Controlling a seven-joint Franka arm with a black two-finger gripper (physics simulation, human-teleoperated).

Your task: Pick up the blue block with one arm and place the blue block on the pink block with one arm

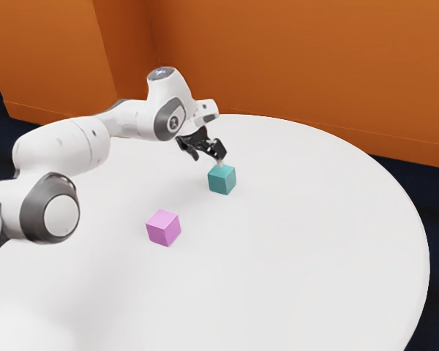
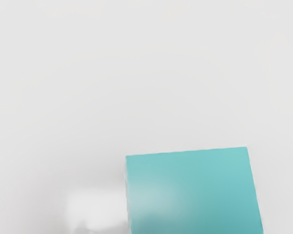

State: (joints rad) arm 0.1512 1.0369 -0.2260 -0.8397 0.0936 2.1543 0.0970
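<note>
Your blue block sits on the white counter at the middle of the exterior frame. The pincer is just above it and slightly to the upper left, its jaws apart and empty. The pink block lies apart at lower left, and the arm reaches in from the left with its hand tilted down, so expect a short drop.

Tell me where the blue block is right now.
Exterior view: the blue block sits on the table just below the jaws, up-right of the pink block.

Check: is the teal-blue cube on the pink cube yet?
No: the teal-blue cube sits on the white round table, apart from the pink cube.
</note>
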